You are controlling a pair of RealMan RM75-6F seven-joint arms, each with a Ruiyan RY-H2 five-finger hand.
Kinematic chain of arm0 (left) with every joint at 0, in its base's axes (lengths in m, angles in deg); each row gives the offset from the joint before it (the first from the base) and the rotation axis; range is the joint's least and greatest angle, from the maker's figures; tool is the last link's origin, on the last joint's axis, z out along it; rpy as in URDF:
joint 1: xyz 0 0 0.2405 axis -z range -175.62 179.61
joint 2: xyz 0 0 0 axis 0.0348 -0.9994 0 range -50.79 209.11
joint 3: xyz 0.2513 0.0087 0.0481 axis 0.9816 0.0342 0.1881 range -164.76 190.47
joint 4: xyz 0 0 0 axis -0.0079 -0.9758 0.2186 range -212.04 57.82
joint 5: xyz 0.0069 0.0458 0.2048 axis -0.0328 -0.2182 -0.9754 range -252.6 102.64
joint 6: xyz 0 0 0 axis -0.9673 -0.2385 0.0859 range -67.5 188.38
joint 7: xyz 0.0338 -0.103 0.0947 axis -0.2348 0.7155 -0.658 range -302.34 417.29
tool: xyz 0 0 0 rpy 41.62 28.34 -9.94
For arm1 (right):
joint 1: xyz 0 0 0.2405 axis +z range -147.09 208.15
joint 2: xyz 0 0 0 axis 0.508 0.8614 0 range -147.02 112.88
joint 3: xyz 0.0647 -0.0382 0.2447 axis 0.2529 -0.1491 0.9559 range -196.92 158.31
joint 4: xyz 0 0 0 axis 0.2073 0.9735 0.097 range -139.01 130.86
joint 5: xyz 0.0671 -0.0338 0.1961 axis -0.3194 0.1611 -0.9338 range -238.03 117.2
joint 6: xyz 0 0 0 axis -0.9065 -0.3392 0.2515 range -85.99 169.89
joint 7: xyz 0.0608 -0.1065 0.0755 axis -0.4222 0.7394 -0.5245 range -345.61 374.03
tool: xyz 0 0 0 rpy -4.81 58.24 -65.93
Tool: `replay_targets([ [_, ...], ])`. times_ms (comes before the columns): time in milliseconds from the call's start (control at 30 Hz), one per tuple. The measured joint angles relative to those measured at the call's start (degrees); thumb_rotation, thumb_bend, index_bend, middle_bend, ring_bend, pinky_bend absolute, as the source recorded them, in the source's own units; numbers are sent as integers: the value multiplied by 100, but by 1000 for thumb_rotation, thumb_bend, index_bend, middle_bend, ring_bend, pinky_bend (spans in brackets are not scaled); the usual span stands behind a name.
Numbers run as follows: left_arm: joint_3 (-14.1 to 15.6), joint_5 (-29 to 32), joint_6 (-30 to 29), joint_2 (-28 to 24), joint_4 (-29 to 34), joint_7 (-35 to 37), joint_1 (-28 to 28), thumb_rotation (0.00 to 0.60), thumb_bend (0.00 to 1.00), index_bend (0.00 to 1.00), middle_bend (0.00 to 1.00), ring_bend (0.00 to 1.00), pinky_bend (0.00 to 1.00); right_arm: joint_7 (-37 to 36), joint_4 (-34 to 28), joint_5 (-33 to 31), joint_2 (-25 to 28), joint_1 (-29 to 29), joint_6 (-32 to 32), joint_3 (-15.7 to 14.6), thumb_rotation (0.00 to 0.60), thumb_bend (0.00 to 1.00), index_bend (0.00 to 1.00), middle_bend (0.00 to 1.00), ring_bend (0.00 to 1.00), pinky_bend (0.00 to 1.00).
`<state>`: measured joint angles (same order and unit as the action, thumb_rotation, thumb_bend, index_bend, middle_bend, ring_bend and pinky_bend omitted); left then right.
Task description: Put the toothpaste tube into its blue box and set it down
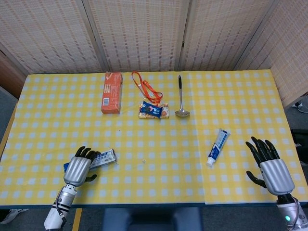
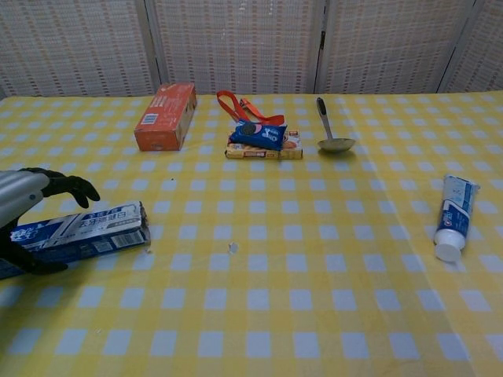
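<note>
The blue toothpaste box [image 1: 105,157] [image 2: 90,229] lies flat near the front left of the yellow checked table, its open end to the right. My left hand [image 1: 80,168] [image 2: 27,196] is over the box's left end, fingers arched above it and thumb on the near side; no firm grip shows. The white and blue toothpaste tube [image 1: 218,146] [image 2: 455,216] lies at the front right, cap toward me. Right of the tube, my right hand [image 1: 269,167] hangs with fingers spread, holding nothing, apart from the tube. The chest view does not show this hand.
At the back of the table lie an orange carton [image 1: 111,92], an orange lanyard [image 1: 147,89], a small stack of snack packs [image 1: 154,110] and a metal ladle [image 1: 181,98]. A tiny white scrap [image 1: 144,161] lies right of the blue box.
</note>
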<state>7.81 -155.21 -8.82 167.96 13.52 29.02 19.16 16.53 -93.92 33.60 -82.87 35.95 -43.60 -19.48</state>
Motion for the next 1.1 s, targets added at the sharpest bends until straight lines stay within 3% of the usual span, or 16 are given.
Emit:
replay_targets([
  [600,-364,777,418,462,-465,20,518,600,165,331,336,244,179,-33,45,-252,-18,55,126,113,600,287,0,0,0,45],
  [1100,-353,1021,682,555,-819,302,822,600,165,403,409,308,204,27,20,-375,-28,72,211,144,600,287,0,0,0,45],
])
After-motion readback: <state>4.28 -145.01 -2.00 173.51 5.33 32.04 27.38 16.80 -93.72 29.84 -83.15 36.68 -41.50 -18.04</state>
